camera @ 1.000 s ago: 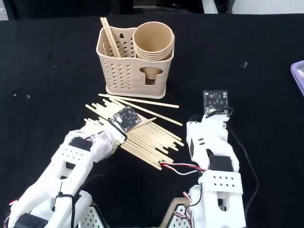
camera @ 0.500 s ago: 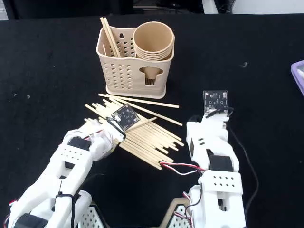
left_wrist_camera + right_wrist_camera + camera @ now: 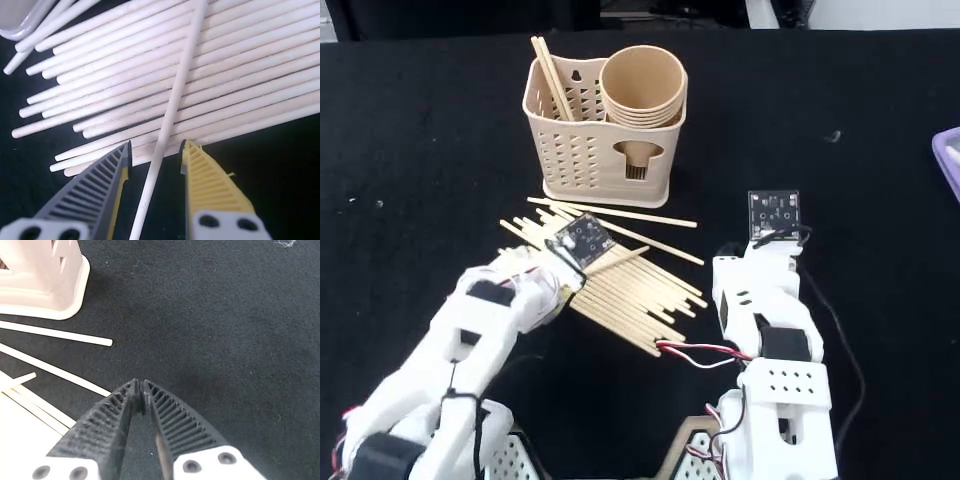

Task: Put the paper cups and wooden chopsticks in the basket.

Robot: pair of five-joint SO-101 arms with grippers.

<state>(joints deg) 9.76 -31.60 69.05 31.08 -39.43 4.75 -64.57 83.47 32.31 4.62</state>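
Black cloth [image 3: 420,150] covers our table, with a purple thing [image 3: 950,160], perhaps a tray, at its edge. Since a second ago our left arm has edged toward the basket [image 3: 590,160], which holds the paper cups [image 3: 642,85] and two chopsticks [image 3: 550,70]. Our left gripper [image 3: 155,146] stands parted astride one chopstick [image 3: 175,100] that crosses the loose pile [image 3: 630,285], without gripping it. Our right gripper [image 3: 139,387] is closed on nothing.

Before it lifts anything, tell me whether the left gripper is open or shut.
Open. The left gripper has its fingers apart, one loose chopstick lying between them, touching neither.
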